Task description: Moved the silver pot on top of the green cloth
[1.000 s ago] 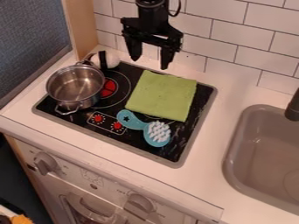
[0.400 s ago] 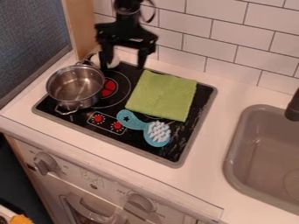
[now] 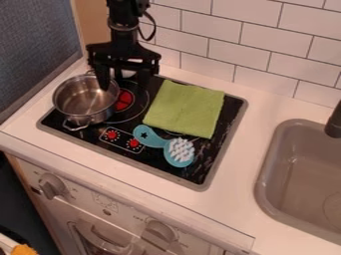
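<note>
The round, shiny silver metal pot [image 3: 81, 103] with two loop handles is below and left of the black gripper [image 3: 123, 82], whose fingers are spread apart and partly cover its rim. Right of the gripper lies the flat green cloth [image 3: 186, 107]; the blue plastic brush with white bristles [image 3: 178, 153] is just beside its front edge.

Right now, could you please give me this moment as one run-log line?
gripper: empty, jaws open, near silver pot | pot: on stovetop, not on green cloth | blue brush: on stovetop | status: pot ungrasped
</note>
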Robot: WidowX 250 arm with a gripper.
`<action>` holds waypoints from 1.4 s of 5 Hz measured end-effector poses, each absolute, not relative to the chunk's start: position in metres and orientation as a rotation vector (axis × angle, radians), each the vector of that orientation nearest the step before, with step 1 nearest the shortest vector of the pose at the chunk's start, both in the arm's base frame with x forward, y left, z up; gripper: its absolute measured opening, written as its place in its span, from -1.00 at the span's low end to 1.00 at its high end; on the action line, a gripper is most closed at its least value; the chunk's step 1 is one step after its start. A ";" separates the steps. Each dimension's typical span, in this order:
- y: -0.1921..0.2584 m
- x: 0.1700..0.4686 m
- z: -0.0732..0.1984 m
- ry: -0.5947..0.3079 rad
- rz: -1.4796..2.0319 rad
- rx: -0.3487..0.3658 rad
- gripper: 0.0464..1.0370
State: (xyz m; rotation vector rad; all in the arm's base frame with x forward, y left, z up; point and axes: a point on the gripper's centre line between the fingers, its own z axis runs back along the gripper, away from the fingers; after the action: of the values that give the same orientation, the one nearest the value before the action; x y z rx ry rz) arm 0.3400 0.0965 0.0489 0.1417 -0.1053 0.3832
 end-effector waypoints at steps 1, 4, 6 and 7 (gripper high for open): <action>0.096 0.331 0.043 -0.071 0.391 0.147 0.92; 0.108 0.337 0.014 -0.045 0.427 0.157 0.82; 0.110 0.339 0.011 -0.076 0.438 0.167 -0.39; 0.107 0.339 0.010 -0.071 0.407 0.173 -0.78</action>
State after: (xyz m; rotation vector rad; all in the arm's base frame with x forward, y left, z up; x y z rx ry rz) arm 0.3385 0.1073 0.0105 0.1726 -0.0709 0.4069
